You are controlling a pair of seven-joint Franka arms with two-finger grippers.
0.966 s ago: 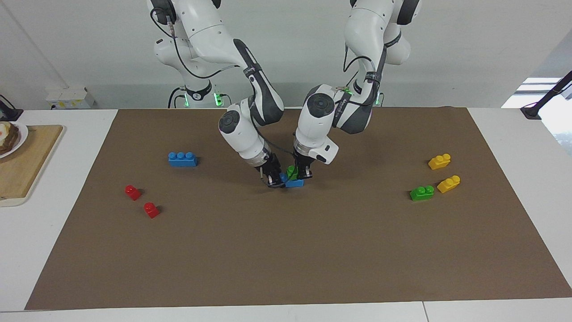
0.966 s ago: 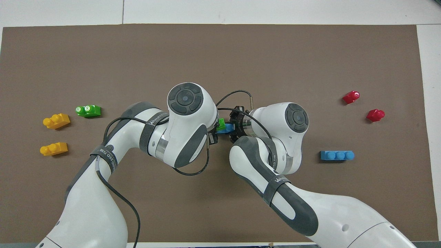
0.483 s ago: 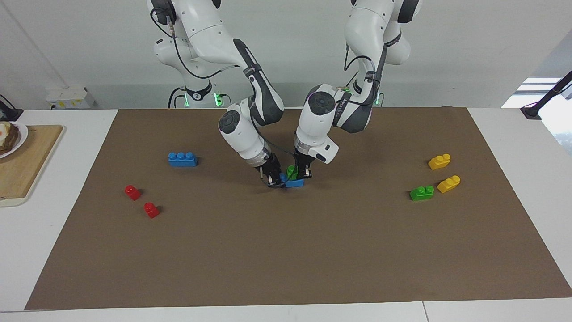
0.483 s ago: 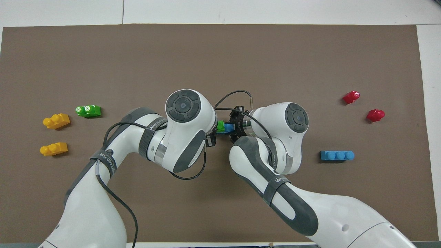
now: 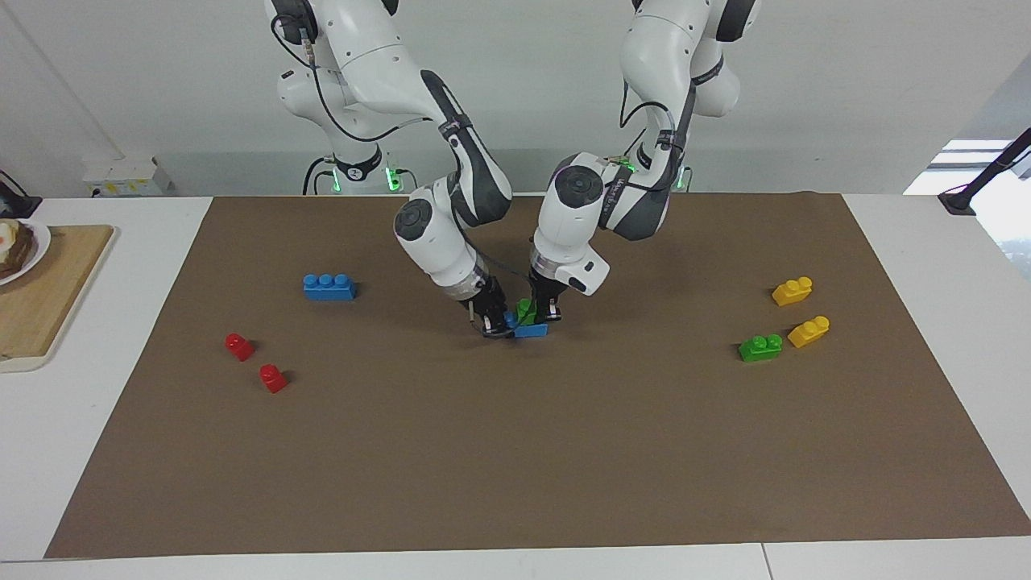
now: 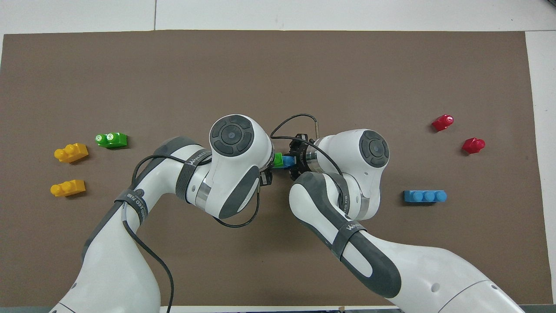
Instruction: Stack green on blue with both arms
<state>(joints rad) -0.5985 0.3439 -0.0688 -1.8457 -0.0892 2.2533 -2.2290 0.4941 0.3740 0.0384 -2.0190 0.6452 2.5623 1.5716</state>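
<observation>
A small green brick (image 5: 525, 308) sits on top of a blue brick (image 5: 532, 329) low over the middle of the brown mat (image 5: 515, 451). My left gripper (image 5: 546, 312) is shut on the green brick from the left arm's end. My right gripper (image 5: 495, 325) is shut on the blue brick's other end. In the overhead view only slivers of the green brick (image 6: 278, 159) and blue brick (image 6: 287, 161) show between the two wrists. The right gripper (image 6: 296, 161) is beside them, and the left one is hidden under its wrist.
A second blue brick (image 5: 329, 287) and two red bricks (image 5: 239, 346) lie toward the right arm's end. A second green brick (image 5: 760, 347) and two yellow bricks (image 5: 792, 291) lie toward the left arm's end. A wooden board (image 5: 40, 298) carries a plate off the mat.
The left arm's wrist shifted slightly and the green brick settled flatter on the blue one. The right arm has stayed put.
</observation>
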